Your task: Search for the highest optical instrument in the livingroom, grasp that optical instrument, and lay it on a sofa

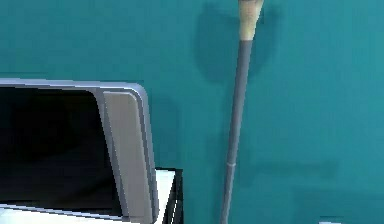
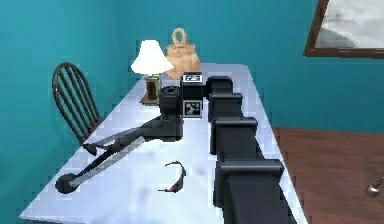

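A pale blue counter (image 2: pixel 122 196) lies under the dark arm (image 2: pixel 245 165). Whether the end effector (image 2: pixel 169 110) holds anything cannot be told. From it, a wooden chair (image 2: pixel 72 95) stands at 9 o'clock, the gripper's long dark fingers reach toward 7, a white-shaded lamp (image 2: pixel 150 60) stands at 11, and a small dark spectacles-like thing (image 2: pixel 178 178) lies at 6.

small dark thing (image 2: pixel 178 178), thin curved frame, glasses-like but too small to be sure, lies flat on pale table (image 2: pixel 120 195), low in arm side view, just left of arm (image 2: pixel 245 150)
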Robot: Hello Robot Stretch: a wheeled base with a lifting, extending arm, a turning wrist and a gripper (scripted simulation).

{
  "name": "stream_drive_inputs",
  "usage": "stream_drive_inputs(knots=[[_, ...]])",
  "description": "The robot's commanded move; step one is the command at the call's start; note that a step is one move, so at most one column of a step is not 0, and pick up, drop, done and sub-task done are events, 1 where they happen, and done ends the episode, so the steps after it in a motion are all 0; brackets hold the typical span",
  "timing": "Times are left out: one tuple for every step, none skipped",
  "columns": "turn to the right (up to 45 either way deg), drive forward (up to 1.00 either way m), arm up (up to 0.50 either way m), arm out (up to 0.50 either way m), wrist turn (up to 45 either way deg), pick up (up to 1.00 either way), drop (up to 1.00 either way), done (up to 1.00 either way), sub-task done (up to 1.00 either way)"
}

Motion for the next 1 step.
stream_drive_inputs(knots=[[0.0, 0.0, 0.0, 0.0, 45.0, 0.0, 0.0, 0.0, 0.0]])
